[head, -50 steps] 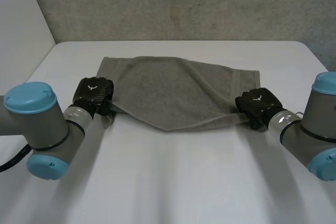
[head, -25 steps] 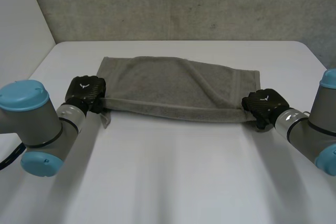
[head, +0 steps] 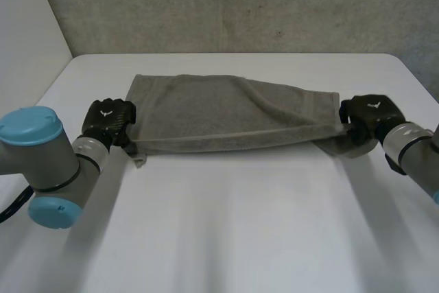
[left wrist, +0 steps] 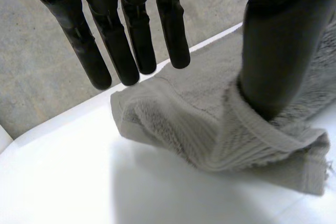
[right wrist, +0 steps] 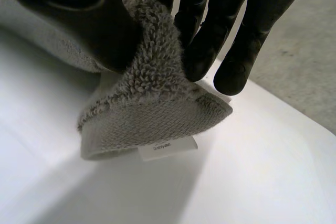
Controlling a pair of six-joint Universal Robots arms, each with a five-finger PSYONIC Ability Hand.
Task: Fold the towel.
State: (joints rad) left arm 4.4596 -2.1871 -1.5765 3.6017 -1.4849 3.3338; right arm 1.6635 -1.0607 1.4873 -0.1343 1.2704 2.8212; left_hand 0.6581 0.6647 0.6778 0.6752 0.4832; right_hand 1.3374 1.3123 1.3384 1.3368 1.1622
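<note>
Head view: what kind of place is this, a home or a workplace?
Most likely a robotics lab or test bench, not a home. A white table stands before a rough grey wall, and the right hand pinches one end of a grey towel while the left hand is open at the other end.

White table (head: pixel 226 238) with a rough grey wall (head: pixel 240 5) behind

Grey tubular arms (head: pixel 42 164) carry round light-blue caps (head: pixel 34 127) and silver wrists. The left hand (head: pixel 110 120) and right hand (head: pixel 368 113) are black, each with a white emblem.
</note>
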